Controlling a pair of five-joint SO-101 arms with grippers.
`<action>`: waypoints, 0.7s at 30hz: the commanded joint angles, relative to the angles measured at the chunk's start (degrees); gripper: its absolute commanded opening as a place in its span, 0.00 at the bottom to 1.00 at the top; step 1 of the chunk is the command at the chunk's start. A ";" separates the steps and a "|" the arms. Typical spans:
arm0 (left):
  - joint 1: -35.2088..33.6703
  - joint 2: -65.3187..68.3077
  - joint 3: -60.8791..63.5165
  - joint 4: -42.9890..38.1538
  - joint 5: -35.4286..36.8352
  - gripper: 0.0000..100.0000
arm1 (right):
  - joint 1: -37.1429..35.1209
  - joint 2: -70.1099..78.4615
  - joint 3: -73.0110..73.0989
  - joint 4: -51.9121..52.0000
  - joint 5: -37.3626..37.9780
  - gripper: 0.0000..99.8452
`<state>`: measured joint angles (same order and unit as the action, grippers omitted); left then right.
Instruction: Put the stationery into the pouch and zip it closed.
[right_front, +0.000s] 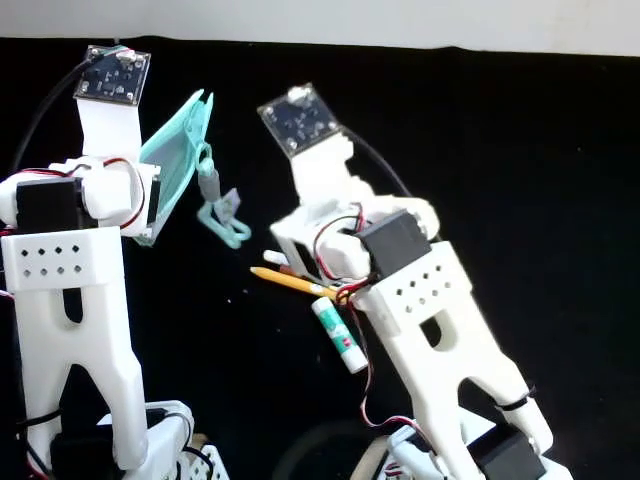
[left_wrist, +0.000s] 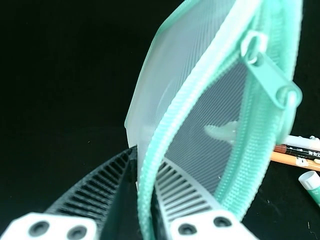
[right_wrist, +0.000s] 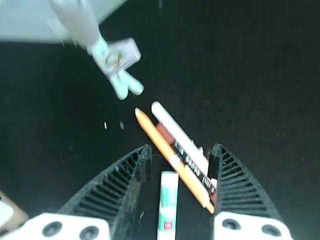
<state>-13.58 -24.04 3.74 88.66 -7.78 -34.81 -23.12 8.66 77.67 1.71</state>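
Observation:
My left gripper (left_wrist: 136, 165) is shut on the lower edge of a translucent teal pouch (left_wrist: 195, 95) and holds it upright off the table, at the left in the high view (right_front: 178, 155). Its zipper is open, with the pull (left_wrist: 267, 72) hanging near the end. An orange pencil (right_wrist: 167, 152), a white pen, a brown and black pen and a teal-and-white glue stick (right_wrist: 168, 202) lie together on the black table. My right gripper (right_wrist: 180, 156) hangs open just above them, its fingers to either side. The high view shows the pencil (right_front: 285, 280) and glue stick (right_front: 338, 335) beside the right arm.
A teal strap (right_front: 225, 225) with a small tag (right_wrist: 120, 57) hangs from the pouch's zipper end down to the table, just beyond the pens. The black table surface (right_front: 520, 180) stretches to the right of the right arm.

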 joint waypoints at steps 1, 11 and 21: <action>-0.75 -0.13 -1.10 -0.88 0.35 0.01 | 0.66 -0.48 5.67 -2.15 0.44 0.20; -0.75 -0.13 -0.92 -0.88 0.35 0.01 | 0.66 -0.84 23.34 -12.70 0.35 0.20; -0.75 -0.13 -0.92 -0.62 0.35 0.01 | 0.66 -0.48 34.77 -22.11 0.35 0.20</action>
<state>-13.58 -24.04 3.74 88.66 -7.78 -34.81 -23.03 41.54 59.12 1.71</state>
